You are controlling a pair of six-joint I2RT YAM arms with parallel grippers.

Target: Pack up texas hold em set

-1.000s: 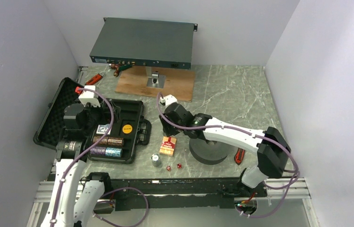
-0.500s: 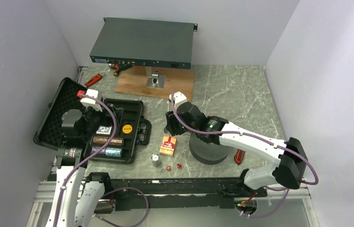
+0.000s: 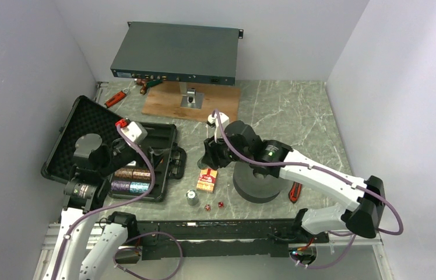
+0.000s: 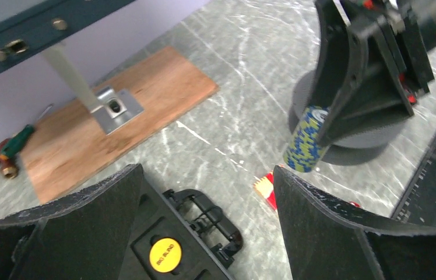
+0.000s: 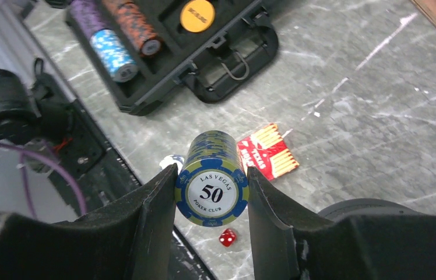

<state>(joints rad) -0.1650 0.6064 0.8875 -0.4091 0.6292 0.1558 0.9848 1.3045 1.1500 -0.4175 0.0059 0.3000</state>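
Observation:
The black briefcase lies open at the left, with its foam-lined lid laid back. Chip stacks fill its near slots, and the right wrist view shows them too. My left gripper hangs open and empty over the tray, above the yellow disc. My right gripper is shut on a blue-and-yellow chip stack, held above the table over the red card box. Two red dice and a short grey chip stack lie near the front edge.
A thick dark foam ring sits under my right forearm, with a red-handled tool beside it. The grey rack-mount box stands on a bracket over a wooden board at the back. Screwdrivers lie at the back left.
My left gripper has swung right, from over the back of the tray to over its right side, and now hides the yellow disc from above. My right arm rose and still holds the chip stack.

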